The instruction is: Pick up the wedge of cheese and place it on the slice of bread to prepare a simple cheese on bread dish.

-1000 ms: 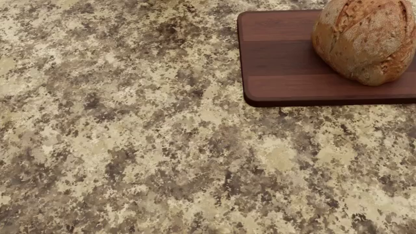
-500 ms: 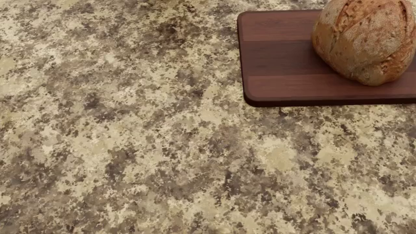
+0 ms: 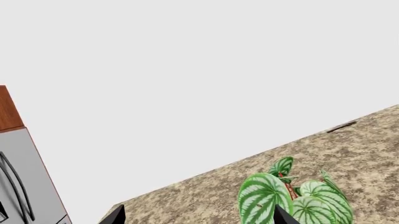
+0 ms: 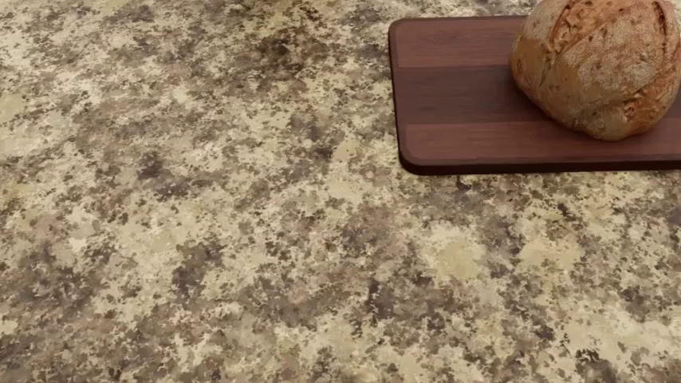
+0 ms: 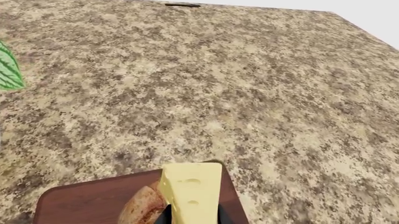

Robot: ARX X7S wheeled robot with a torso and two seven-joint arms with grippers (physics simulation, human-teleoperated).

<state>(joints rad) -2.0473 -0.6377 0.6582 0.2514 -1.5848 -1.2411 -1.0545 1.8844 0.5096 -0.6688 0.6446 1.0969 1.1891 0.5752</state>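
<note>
In the right wrist view my right gripper (image 5: pixel 192 219) is shut on the wedge of cheese (image 5: pixel 191 189), a pale yellow chunk held between its two dark fingertips. The cheese hangs above the slice of bread (image 5: pixel 142 211) and the dark wooden board (image 5: pixel 81 205). In the head view the golden-brown crusty bread (image 4: pixel 598 64) rests on the board (image 4: pixel 458 96) at the upper right; no gripper and no cheese show there. My left gripper (image 3: pixel 196 217) shows only two dark fingertips set wide apart, with nothing between them, facing the counter's far edge.
A green striped-leaf plant (image 3: pixel 293 198) stands on the speckled granite counter (image 4: pixel 234 239) ahead of the left gripper; one leaf (image 5: pixel 9 70) shows in the right wrist view. A grey appliance under a wooden cabinet (image 3: pixel 25 177) stands beyond the counter.
</note>
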